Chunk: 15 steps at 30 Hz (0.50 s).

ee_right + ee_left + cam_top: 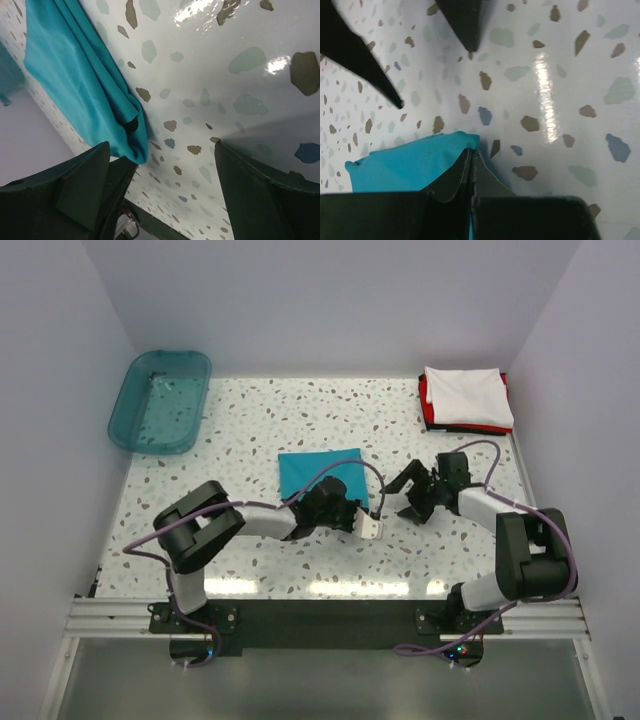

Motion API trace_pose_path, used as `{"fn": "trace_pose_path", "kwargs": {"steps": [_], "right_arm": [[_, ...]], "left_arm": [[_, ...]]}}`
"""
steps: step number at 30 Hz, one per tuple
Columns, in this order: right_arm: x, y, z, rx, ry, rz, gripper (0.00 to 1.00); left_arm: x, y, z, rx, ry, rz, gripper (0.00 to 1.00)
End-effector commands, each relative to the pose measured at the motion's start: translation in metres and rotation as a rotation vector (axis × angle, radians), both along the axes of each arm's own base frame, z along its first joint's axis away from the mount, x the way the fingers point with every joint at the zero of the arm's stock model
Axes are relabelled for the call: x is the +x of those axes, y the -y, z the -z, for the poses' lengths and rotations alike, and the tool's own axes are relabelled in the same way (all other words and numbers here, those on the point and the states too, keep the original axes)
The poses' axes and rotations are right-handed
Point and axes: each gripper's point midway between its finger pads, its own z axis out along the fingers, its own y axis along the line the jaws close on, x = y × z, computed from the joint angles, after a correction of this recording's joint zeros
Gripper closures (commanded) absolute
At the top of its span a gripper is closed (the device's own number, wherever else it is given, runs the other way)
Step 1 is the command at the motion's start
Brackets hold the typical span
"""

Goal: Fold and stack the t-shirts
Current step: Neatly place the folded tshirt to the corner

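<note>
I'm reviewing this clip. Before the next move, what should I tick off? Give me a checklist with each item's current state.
1. Left end effector shut on a corner of the teal shirt: ok.
2. Right end effector open: ok, jaws wide apart.
3. Right end effector gripping the teal shirt: not ok. The cloth edge lies beside it, not pinched.
4. White shirt lying on the red shirt at the far right corner of the table: ok.
5. Teal shirt's fold tidy all round: cannot tell. The left arm hides its near edge.
</note>
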Motion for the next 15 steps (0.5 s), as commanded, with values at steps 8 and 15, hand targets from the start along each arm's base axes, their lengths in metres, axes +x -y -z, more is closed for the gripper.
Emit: {"fn": "trace_pose_path", "kwargs": {"steps": [8, 15], "right_arm": [[0.048, -0.053, -0.014, 0.127, 0.115, 0.081, 0.10], [0.075, -0.073, 0.004, 0.167, 0.077, 0.127, 0.13]], "left_arm": [[-0.003, 0.009, -0.074, -0.202, -0.172, 0.067, 1.00], [-0.004, 0.008, -0.085, -0.223, -0.173, 0.066, 1.00]]}}
